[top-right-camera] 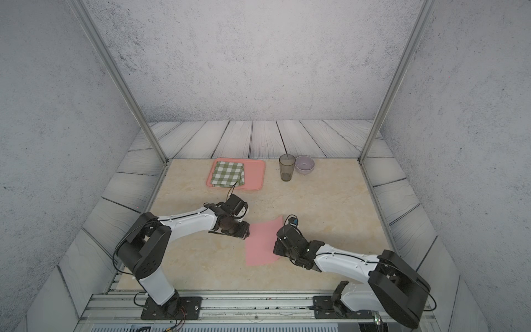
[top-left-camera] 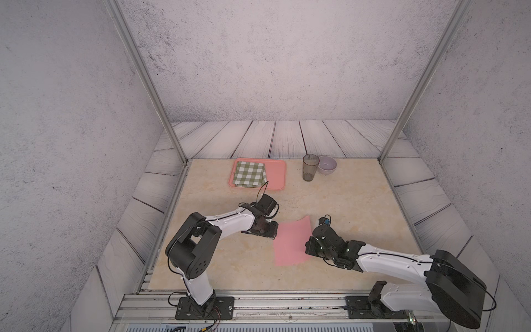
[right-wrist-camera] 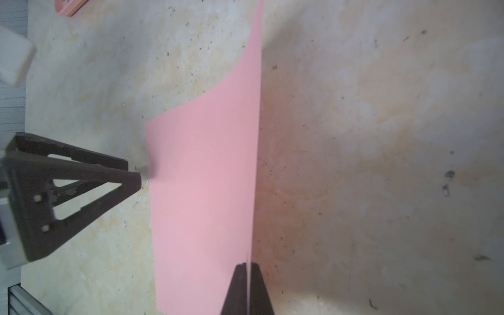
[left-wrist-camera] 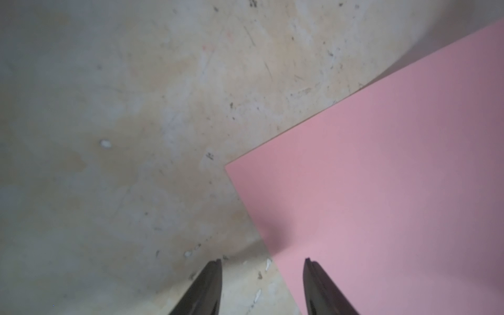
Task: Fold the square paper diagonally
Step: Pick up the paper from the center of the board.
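We see the thin, matte pink square paper (top-left-camera: 291, 244) on the mottled beige stone-look table (top-left-camera: 359, 201) between both arms, one side curling upward where our right pincer (right-wrist-camera: 248, 266) pinches its edge, while our left pincer (left-wrist-camera: 262, 261) stands spread over the opposite edge.

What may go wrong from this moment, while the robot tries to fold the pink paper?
The right fingers pinch only the thin edge of the paper; it may slip out when lifted.
The left fingers stand open at the opposite edge, not pressing it, so the sheet may slide on the table instead of bending.
The grip seems to be along an edge, not at a corner, so the fold may not be diagonal.
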Available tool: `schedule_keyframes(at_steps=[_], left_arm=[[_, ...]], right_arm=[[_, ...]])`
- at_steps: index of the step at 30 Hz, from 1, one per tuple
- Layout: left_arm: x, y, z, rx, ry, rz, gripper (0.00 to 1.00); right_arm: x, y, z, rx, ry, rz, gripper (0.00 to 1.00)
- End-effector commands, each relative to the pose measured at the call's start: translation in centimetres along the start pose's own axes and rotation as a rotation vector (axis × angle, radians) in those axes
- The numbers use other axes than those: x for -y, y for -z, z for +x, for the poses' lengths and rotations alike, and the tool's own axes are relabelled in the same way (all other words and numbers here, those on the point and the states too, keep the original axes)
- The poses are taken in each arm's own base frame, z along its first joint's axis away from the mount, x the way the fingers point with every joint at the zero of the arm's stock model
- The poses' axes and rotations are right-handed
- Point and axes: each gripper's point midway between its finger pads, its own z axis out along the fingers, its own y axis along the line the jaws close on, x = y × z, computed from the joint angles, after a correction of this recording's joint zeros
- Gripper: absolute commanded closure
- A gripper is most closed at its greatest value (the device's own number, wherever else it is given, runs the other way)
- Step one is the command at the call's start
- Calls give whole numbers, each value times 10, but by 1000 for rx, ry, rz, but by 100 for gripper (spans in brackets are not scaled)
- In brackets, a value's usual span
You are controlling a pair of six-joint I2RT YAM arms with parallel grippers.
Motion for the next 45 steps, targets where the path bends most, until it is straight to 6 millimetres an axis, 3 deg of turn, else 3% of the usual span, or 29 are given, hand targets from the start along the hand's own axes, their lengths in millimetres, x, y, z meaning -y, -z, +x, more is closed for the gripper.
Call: schedule_keyframes(at_steps=[1, 8, 12, 19, 28, 34, 45], left_arm=[[6, 36, -9, 60, 30, 0, 38], [16, 119, -35, 275, 162, 161, 32], [21, 150, -35, 401, 268, 306, 27], [24, 174, -21, 514, 435, 553, 20], [45, 204, -22, 693, 445, 907, 12], [59, 236, -26, 749, 423, 1082, 9], [72, 290, -20, 829, 336, 1191, 5]], right_arm=[[-9, 16, -10, 19, 48, -9, 100], [-34, 58, -28, 26, 148, -53, 100], [-55, 85, -42, 41, 203, -99, 100], [-105, 135, -65, 67, 307, -269, 100], [-153, 204, -78, 89, 386, -579, 100], [-171, 240, -73, 80, 467, -715, 100], [-205, 297, -79, 155, 530, -941, 100]])
